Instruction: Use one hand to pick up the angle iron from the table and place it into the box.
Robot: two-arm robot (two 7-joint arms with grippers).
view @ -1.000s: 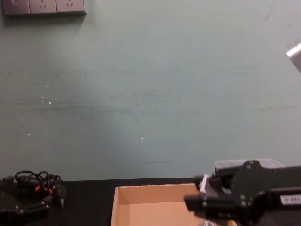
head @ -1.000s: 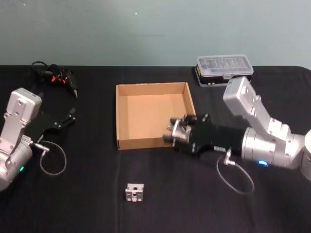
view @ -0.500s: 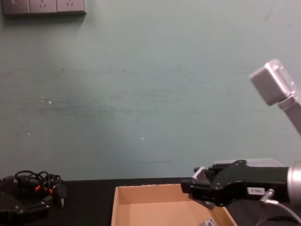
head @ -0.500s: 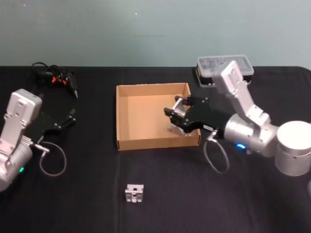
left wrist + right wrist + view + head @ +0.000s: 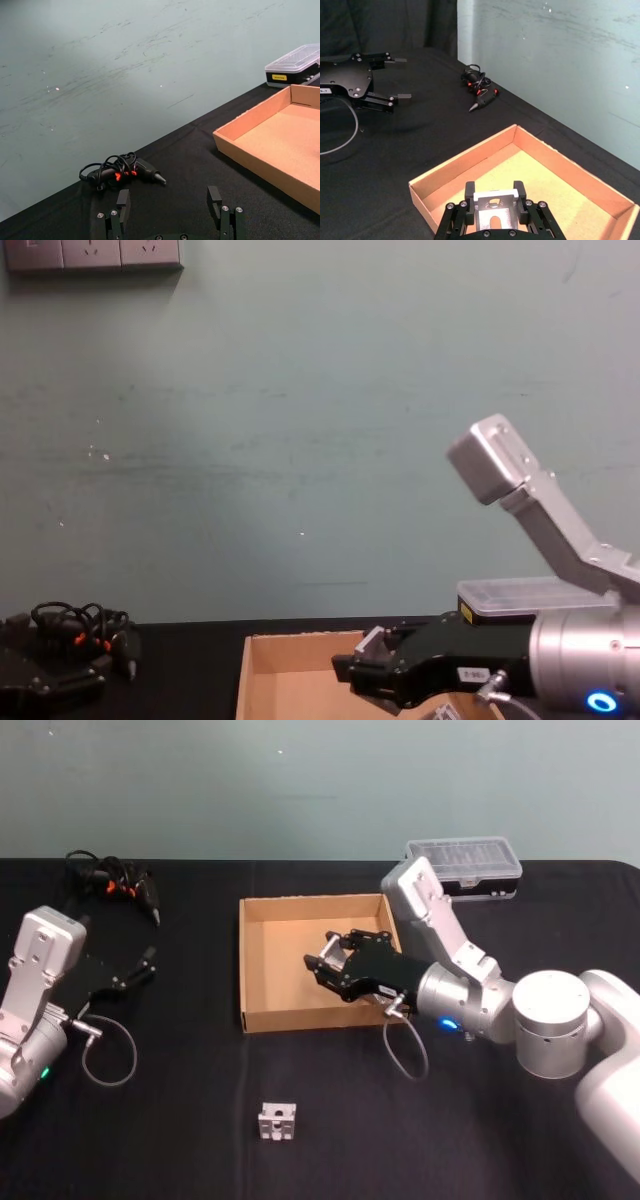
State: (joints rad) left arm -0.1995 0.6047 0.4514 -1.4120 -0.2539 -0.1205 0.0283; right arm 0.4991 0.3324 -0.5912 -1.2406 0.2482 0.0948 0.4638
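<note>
Angle iron [image 5: 493,214] gripped over box [image 5: 300,900] by right gripper [image 5: 325,965]

Head view: right gripper reaches over the box's near-right part, clenched on the angle iron. Second angle iron [image 5: 279,1120] lies on the table [image 5: 170,1140], near of the box. Left gripper [image 5: 147,966] is parked far left, released.
Right wrist view: both fingers [image 5: 470,190] clamp the angle iron above the box floor.
Chest view: right gripper sits just above the box walls.

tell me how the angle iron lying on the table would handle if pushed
The angle iron looks like solid silvery metal, so it is probably stiff and heavy for its size. It sits on a flat face, so it should slide, not roll. Bare metal may be slippery.
</note>
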